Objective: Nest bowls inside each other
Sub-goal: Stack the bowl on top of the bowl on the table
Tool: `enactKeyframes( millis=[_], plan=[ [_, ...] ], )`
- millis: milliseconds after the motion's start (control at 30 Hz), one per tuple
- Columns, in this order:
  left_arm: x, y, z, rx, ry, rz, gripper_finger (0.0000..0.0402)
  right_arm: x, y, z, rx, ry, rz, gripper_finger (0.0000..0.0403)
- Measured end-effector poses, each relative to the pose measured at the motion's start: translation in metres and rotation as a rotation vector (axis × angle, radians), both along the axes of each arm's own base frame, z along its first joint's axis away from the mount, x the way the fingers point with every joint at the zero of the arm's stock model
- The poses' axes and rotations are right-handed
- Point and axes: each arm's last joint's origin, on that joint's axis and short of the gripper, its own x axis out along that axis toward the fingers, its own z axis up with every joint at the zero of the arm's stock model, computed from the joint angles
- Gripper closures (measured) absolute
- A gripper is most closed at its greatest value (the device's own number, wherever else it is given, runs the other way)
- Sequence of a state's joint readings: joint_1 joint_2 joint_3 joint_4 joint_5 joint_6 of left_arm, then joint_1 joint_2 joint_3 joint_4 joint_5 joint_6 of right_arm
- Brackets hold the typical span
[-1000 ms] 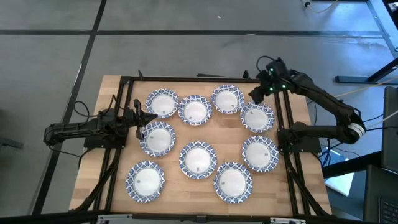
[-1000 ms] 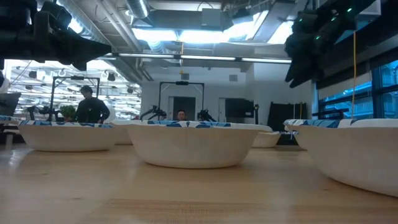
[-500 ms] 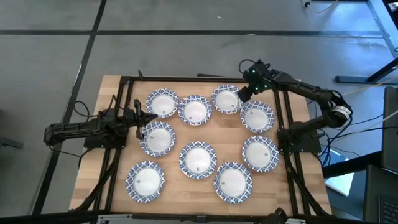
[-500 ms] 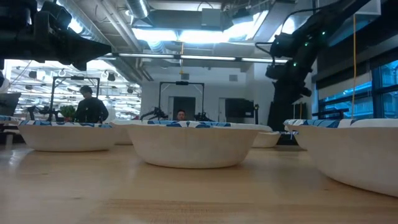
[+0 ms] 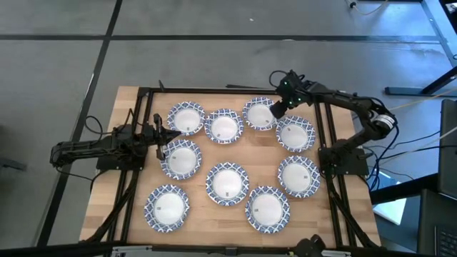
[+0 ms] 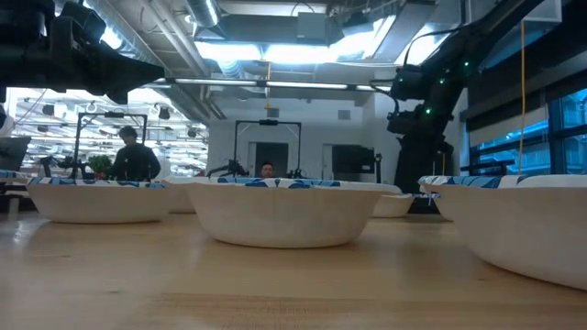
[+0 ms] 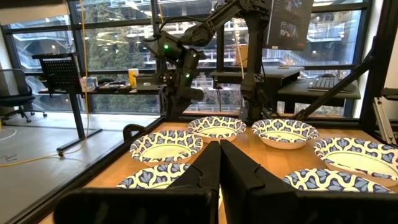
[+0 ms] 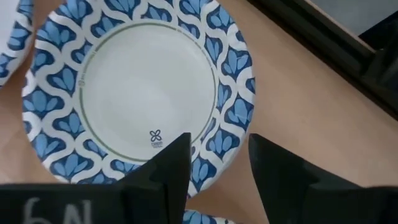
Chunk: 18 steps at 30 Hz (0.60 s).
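Note:
Nine white bowls with blue patterned rims sit singly on their bases on the wooden table [image 5: 128,100], none stacked. The far row holds bowls [image 5: 187,118], [image 5: 224,126] and bowl [image 5: 260,114]. My right gripper [image 5: 275,109] is open above the right side of that last bowl [image 8: 149,93]. In the right wrist view its gripper [image 8: 217,168] has one finger over the bowl's inside and one beyond its rim [image 8: 227,134]. My left gripper [image 5: 163,135] is shut [image 7: 219,163] and waits at the table's left, beside a bowl [image 5: 181,158].
Further bowls [image 5: 295,133] lie right of the right gripper and nearer [image 5: 227,183], [image 5: 298,175], [image 5: 167,207], [image 5: 268,209]. Black frame rails run along the table's left and right sides [image 5: 330,135], one close behind the bowl [image 8: 336,37]. A person [image 6: 133,158] stands far off in the room.
My right gripper has swung from over the table's far right corner toward the left and come down, ending above the right rim of the third far-row bowl. The bowls and my left arm have stayed still.

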<state>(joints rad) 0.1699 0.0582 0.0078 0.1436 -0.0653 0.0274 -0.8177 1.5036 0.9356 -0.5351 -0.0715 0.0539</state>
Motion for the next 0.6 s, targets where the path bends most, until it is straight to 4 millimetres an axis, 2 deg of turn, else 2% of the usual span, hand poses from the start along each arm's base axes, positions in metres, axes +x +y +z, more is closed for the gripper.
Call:
enactKeyframes(
  millis=[167, 367, 600],
  plan=[
    [0.0, 0.0, -0.0001, 0.0, 0.0, 0.0, 0.0401, 0.0024, -0.0025, -0.0074, 0.02, 0.01, -0.014, 0.0241],
    [0.0, 0.0, 0.0, 0.0, 0.0, 0.0, 0.0401, 0.0048, -0.0052, -0.0067, -0.023, 0.001, 0.026, 0.024],
    [0.0, 0.0, 0.0, 0.0, 0.0, 0.0, 0.0401, 0.0058, -0.0063, -0.0059, -0.037, -0.011, 0.027, 0.0202]
  ],
)
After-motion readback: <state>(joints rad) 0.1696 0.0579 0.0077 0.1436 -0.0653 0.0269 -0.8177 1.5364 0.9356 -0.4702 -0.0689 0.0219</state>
